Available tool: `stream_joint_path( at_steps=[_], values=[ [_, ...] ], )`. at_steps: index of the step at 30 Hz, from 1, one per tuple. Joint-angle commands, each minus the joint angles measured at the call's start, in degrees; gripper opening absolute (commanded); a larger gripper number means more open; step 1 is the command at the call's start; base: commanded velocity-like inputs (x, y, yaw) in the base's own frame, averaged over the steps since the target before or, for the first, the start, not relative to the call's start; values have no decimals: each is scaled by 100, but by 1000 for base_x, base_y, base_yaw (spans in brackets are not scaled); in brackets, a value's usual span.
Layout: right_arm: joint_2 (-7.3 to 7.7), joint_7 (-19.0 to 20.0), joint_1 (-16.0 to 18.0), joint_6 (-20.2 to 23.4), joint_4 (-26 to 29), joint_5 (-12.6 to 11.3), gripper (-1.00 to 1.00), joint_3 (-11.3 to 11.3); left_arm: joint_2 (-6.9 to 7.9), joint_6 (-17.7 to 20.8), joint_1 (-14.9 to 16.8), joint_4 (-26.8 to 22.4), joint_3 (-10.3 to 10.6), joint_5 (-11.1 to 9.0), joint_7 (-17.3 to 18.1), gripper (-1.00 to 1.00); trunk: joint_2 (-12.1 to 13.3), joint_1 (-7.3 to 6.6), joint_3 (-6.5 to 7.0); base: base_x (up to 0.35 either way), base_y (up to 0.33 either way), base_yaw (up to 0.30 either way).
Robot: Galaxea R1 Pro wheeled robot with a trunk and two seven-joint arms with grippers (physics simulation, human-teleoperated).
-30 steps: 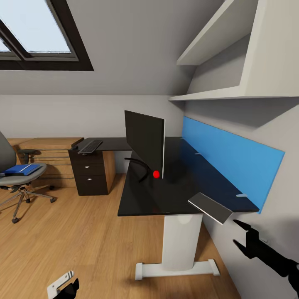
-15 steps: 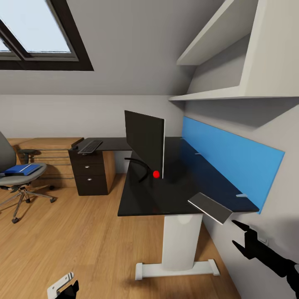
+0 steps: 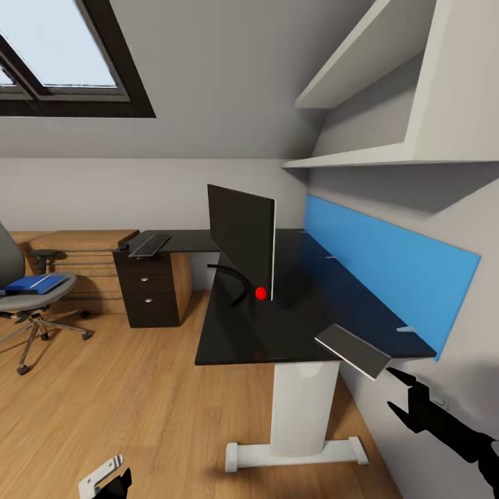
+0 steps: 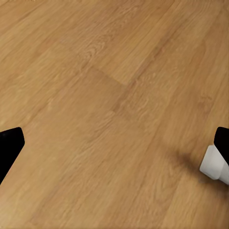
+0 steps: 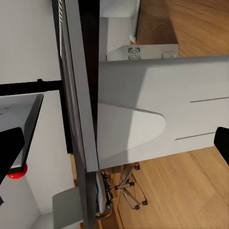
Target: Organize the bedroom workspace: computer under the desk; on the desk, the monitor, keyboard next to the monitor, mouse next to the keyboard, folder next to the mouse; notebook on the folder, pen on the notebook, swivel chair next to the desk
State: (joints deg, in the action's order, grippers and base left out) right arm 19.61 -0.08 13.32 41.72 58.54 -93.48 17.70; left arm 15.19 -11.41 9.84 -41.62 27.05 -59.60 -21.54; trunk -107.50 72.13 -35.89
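I'm at the desk [image 3: 277,333] end, both grippers' jaws apart and empty; folder [image 3: 34,283] lies flat on the chair [image 3: 21,294] seat at nine o'clock, thin, light, probably slick, so I'd pinch its overhanging edge

1. open wood floor [image 3: 125,416] lies left of the desk [image 3: 277,333].
2. the monitor [image 3: 242,239] blocks the desk's middle.
3. a grey slab [image 3: 352,348] overhangs the near corner.
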Motion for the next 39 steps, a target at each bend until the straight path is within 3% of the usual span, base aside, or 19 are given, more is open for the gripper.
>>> stream_joint_path(
  at_steps=[1,39],
  values=[
    [-1,-1,4,25,-1,1,100,9,8,-46,7,-5,51,-60,-35,100,-3,0,-6,9,0,0],
    [-1,-1,4,20,-1,9,100,6,9,-46,7,5,46,-61,-41,100,-3,0,-6,47,45,0]
  ],
)
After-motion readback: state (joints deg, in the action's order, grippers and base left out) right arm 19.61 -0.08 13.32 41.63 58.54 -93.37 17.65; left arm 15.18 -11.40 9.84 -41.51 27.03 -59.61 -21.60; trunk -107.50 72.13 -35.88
